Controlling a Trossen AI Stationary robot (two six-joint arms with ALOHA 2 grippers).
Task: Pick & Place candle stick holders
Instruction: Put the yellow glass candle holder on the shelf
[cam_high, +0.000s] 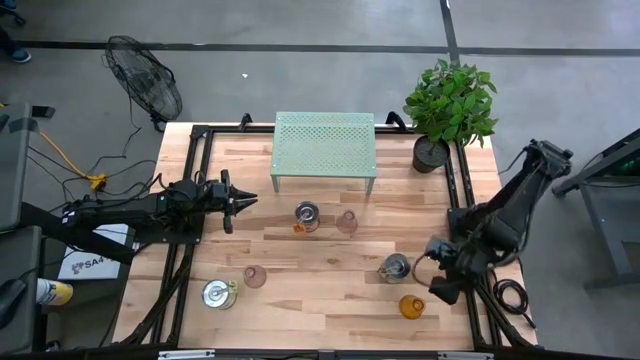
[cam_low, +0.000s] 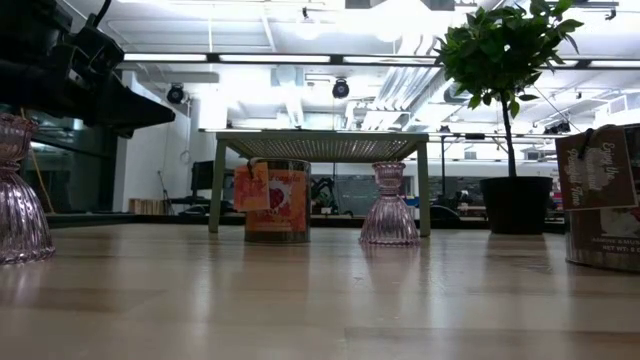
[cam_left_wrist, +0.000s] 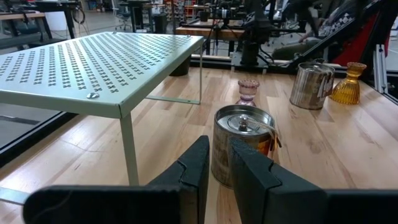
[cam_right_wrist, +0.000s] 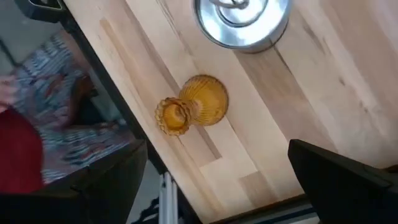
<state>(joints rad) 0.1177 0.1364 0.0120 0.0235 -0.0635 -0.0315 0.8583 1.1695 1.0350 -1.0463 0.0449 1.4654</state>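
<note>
Candle stick holders: two pink (cam_high: 347, 222), one amber (cam_high: 411, 306); tins: three silver; left hand (cam_high: 243, 201) slightly open, right hand (cam_high: 437, 268) released

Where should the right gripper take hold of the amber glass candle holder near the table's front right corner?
The amber-yellow glass candle holder stands upright, a narrow neck between small cup and wide flared base. Probably best gripped at that neck, from straight above. The right gripper hangs open over it.

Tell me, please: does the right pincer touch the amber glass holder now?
Apart. In the right wrist view the amber glass holder stands on bare wood between the right pincer's wide-open fingers, clear of both.
</note>
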